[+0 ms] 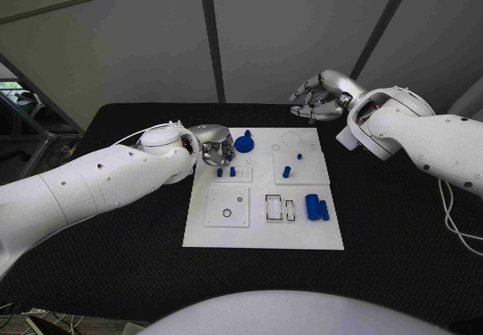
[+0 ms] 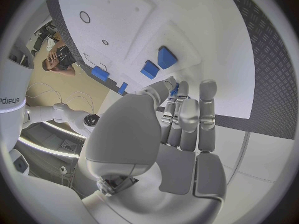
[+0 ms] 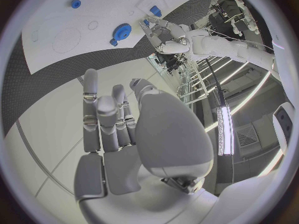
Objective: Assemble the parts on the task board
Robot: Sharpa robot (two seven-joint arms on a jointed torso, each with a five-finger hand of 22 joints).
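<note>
White task board, left hand over it, right hand beyond its far edge.

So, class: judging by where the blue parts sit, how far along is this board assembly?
Early stage. Two blue cylinders lie loose on the task board, and the blue gear sits near its far edge. The left hand reaches over small pegs; the right hand hovers empty. Most remains.

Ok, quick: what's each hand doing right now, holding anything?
Left hand: at the white task board's upper left; whether it holds something cannot be told.
Right hand: fingers curled, holds nothing.
</note>
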